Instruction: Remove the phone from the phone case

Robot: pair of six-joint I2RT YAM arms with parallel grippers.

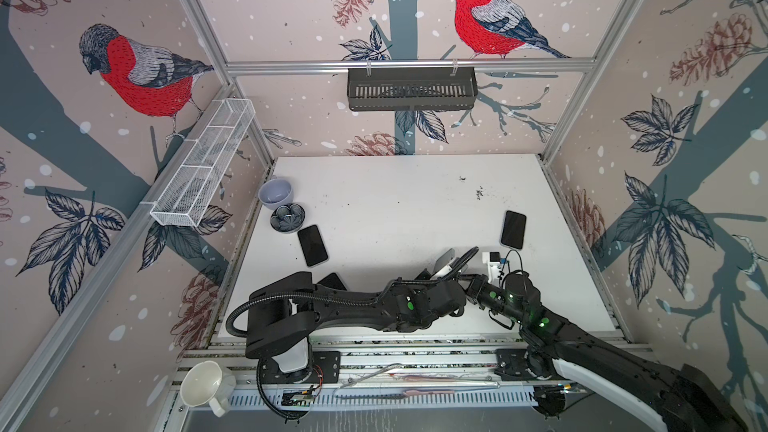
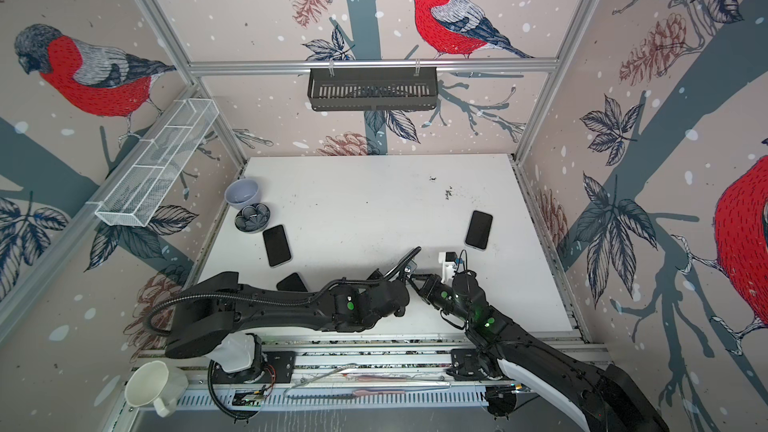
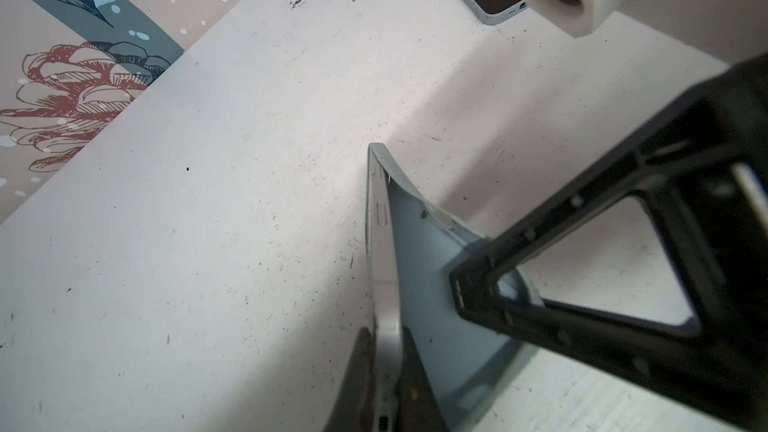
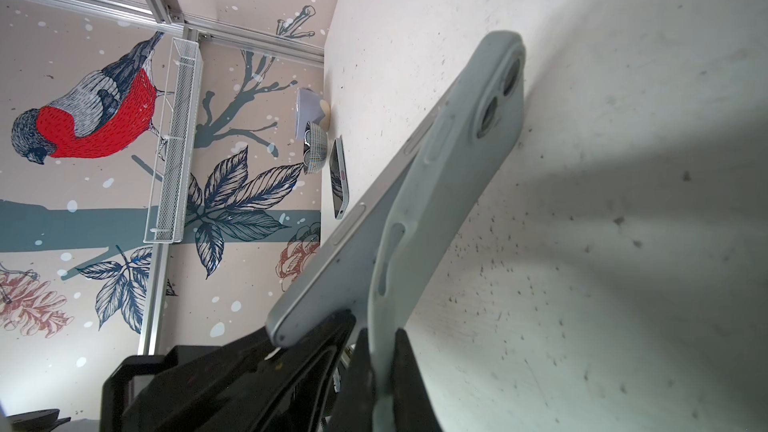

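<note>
Front-centre, left end effector pinches one phone, right end effector one case (three phones lie flat).

Pale pink wallpaper with red-breasted bullfinches covers three walls (silver aluminium rails frame the corners); a scuffed white tabletop lies below.

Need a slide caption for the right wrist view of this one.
Right claw pinches the pale blue-grey silicone phone case; left claw grips the slim silver phone, its gripped end peeled free.
</note>
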